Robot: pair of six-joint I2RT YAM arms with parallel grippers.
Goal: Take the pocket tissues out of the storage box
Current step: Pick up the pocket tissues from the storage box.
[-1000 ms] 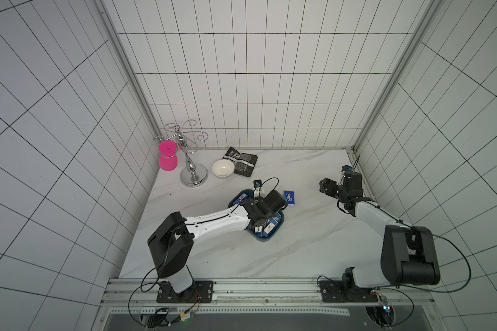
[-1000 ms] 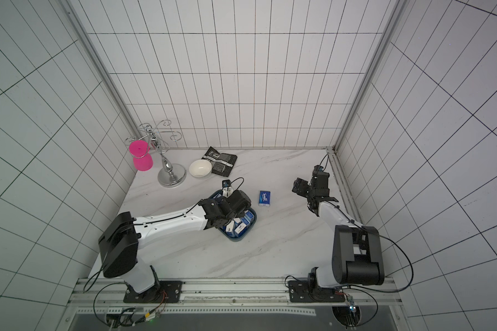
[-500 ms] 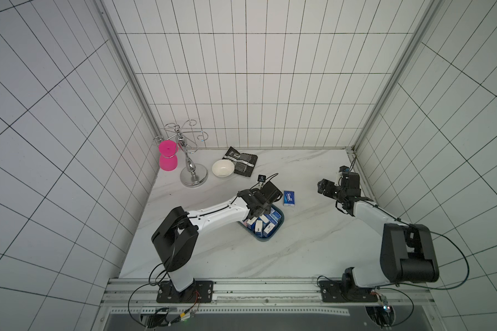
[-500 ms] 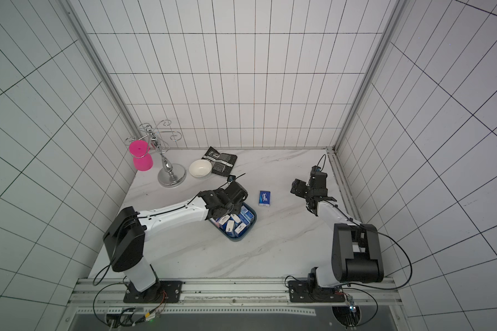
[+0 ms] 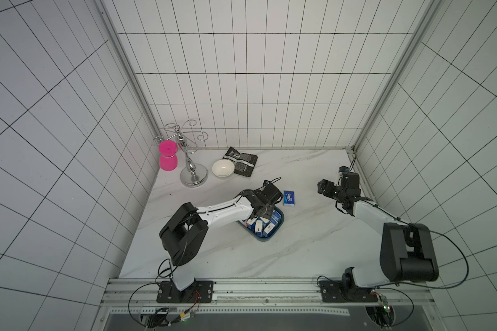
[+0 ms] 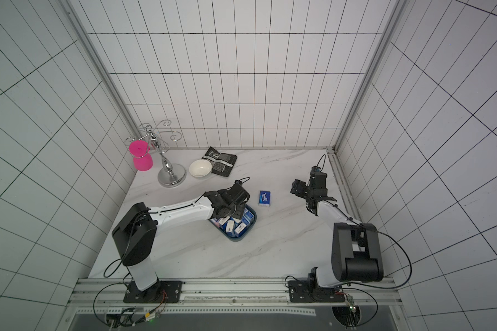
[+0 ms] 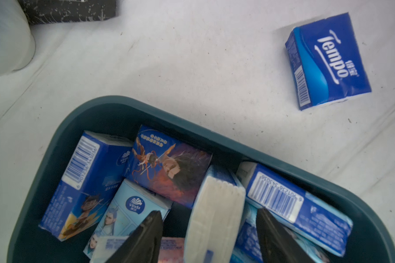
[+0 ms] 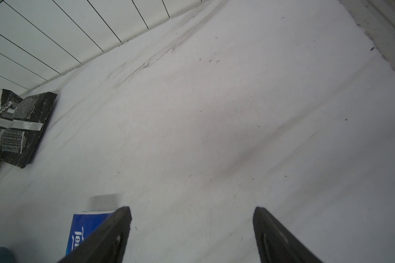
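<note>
1. We read the tabletop [image 5: 299, 243] as a clock face in both top views, with twelve at the back wall. The storage box [image 5: 266, 238] [image 6: 236, 238] sits near the centre.
2. The pocket tissues [image 7: 169, 164] lie jumbled inside the box, whose rim [image 7: 226, 145] curves around them. They are dark blue, light blue and white. Some lie flat and some stand on edge, several with printed figures or barcodes facing up.
3. One loose dark blue packet [image 5: 289, 198] [image 6: 265, 198] [image 7: 326, 61] lies flat on the tabletop at the box's two o'clock, near the rim but apart from it.
4. The left gripper [image 5: 266, 210] [image 7: 208, 210] hangs over the twelve o'clock part of the box. Its jaws are spread and straddle a white-edged packet [image 7: 214, 227] that stands on its edge. In the left wrist view we see a gap between each of the fingers [image 7: 146, 236] and that packet, so the tool is released and grasps nothing.
5. The right gripper [image 5: 323, 186] [image 8: 192, 208] is at about two o'clock on the table, well apart from the box. Its jaws are spread wide over bare marble with nothing between them. An edge of the loose packet shows just beside one finger in the right wrist view.
6. At eleven o'clock stands a white bowl [image 5: 223, 167]. A black-and-silver pouch [image 5: 243, 162] lies just beside it at its two o'clock, and a chrome stand [image 5: 193, 174] rises at its nine o'clock.
</note>
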